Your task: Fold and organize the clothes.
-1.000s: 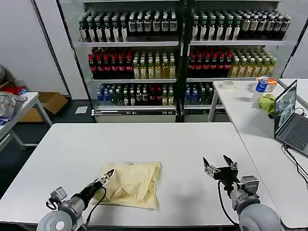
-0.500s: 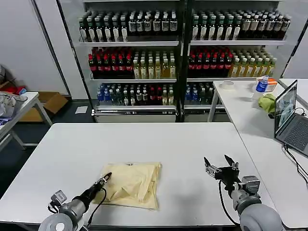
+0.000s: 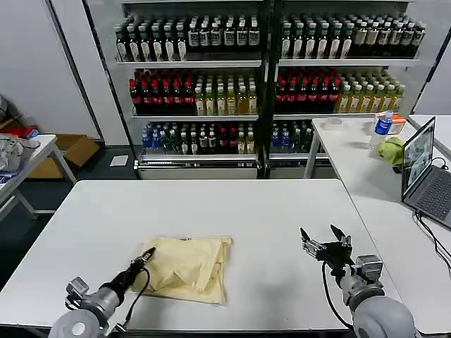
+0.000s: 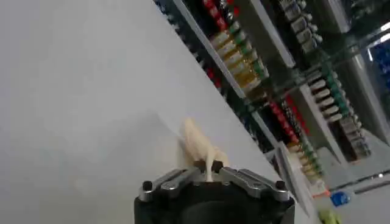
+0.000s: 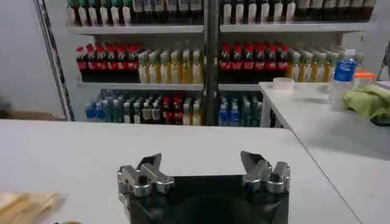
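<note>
A pale cream-yellow soft cotton garment (image 3: 184, 267), folded into a rough rectangle, lay on the near left part of the white rectangular counter (image 3: 232, 211), close to the near edge. The left claw (image 3: 146, 256) was clamped on the garment's left edge, its fingers pinched together on a raised peak of cloth; the left wrist view showed that peak of garment (image 4: 201, 148) standing up between the closed tips of the left claw (image 4: 211, 165). The left arm reached in low from the near left corner of the counter.

The right claw (image 3: 325, 244) hung over the near right part of the counter, well apart from the garment, its two fingers spread wide and gripping nothing. In the right wrist view the right claw (image 5: 203, 168) showed the same wide gap, with a corner of the garment (image 5: 24, 205) lying on the counter to the left of it.

Behind the counter stood tall glass-fronted shelves of bottled drinks (image 3: 268, 77). On a second white counter (image 3: 366, 162) at the far right sat an open dark laptop (image 3: 425, 169), a small bright green cloth (image 3: 391, 149) and a clear blue-capped bottle (image 3: 383, 124).
</note>
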Available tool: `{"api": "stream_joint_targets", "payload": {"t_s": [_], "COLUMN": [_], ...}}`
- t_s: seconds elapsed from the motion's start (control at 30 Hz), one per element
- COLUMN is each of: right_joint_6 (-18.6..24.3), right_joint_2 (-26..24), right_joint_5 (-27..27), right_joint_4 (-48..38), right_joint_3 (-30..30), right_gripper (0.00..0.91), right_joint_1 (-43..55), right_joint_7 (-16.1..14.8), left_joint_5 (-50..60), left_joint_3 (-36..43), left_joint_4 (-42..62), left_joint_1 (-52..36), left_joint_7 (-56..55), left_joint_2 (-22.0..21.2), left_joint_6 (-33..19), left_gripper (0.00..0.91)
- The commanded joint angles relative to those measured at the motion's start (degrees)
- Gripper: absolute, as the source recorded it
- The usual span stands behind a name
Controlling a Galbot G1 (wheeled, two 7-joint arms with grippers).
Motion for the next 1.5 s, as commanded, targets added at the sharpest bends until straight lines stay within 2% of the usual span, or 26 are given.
{"api": "stream_joint_targets", "payload": {"t_s": [0.03, 0.17, 0.3, 0.37, 0.53, 0.6, 0.7, 0.73, 0.8, 0.87, 1.03, 1.2, 1.23, 1.37, 1.5], "right_joint_6": [0.13, 0.18, 0.30, 0.28, 0.25, 0.26, 0.35, 0.34, 0.28, 0.28, 0.38, 0.56, 0.65, 0.73, 0.63], "right_joint_2": [-0.05, 0.22, 0.76, 1.00, 0.92, 1.12, 1.64, 1.78, 1.90, 1.92, 1.21, 1.40, 1.52, 1.99, 2.32], "right_joint_5": [0.33, 0.59, 0.68, 0.70, 0.71, 0.60, -0.01, -0.34, -0.85, -1.21, -1.19, -1.19, -1.22, -1.38, -1.33], "right_joint_4": [-0.04, -0.29, -0.62, -0.82, -0.94, -0.96, -1.39, -1.52, -1.62, -1.62, -1.69, -1.60, -1.62, -1.62, -1.48], "right_joint_3": [-0.04, -0.63, -1.38, -1.79, -2.41, -2.36, -2.61, -2.82, -3.04, -3.04, -1.92, -1.14, -1.07, -1.11, -1.14], "right_gripper": [0.907, 0.907, 0.907, 0.907, 0.907, 0.907, 0.907, 0.907, 0.907, 0.907, 0.907, 0.907, 0.907, 0.907, 0.907], "right_joint_1": [0.47, 1.64, 2.67, 3.17, 4.08, 4.12, 4.45, 4.65, 4.82, 4.83, 4.02, 3.01, 2.75, 2.43, 3.01], "right_joint_7": [-0.02, -0.02, -0.04, -0.02, 0.02, 0.01, 0.00, -0.01, 0.01, -0.01, -0.12, -0.16, -0.20, -0.25, -0.17], "left_joint_5": [-13.53, -14.65, -10.39, -0.08, 10.86, 19.39, 39.46, 48.02, 60.44, 66.76, 67.59, 62.11, 57.46, 52.38, 47.39], "left_joint_3": [-15.83, -24.26, -31.03, -31.18, -25.56, -19.76, -6.05, 2.09, 12.28, 18.87, 25.54, 27.77, 28.03, 29.48, 31.50], "left_joint_4": [0.47, 1.24, 0.62, -0.72, -9.12, -13.67, -15.67, -14.68, -9.77, -5.24, -6.80, -9.49, -9.07, -6.84, -4.06], "left_joint_1": [-0.45, -0.50, -0.31, 0.02, -0.33, 1.30, 3.38, 3.47, 2.59, 0.67, -3.83, -7.50, -9.30, -11.31, -14.69], "left_joint_7": [-2.68, -3.27, -3.46, -1.43, 0.12, 1.38, 3.35, 3.98, 3.91, 3.18, 1.04, -0.99, -1.87, -4.54, -8.33], "left_joint_2": [6.88, 14.52, 21.11, 23.35, 26.19, 25.18, 21.85, 20.74, 18.24, 15.27, 9.40, 8.52, 8.43, 8.18, 5.95], "left_joint_6": [1.12, 2.54, 4.25, 3.38, 2.64, 1.83, -0.35, -1.15, -5.10, -6.83, -5.24, -2.40, -1.65, -0.26, 0.71], "left_gripper": [0.010, 0.010, 0.010, 0.010, 0.010, 0.010, 0.010, 0.010, 0.010, 0.010, 0.010, 0.010, 0.010, 0.010, 0.010]}}
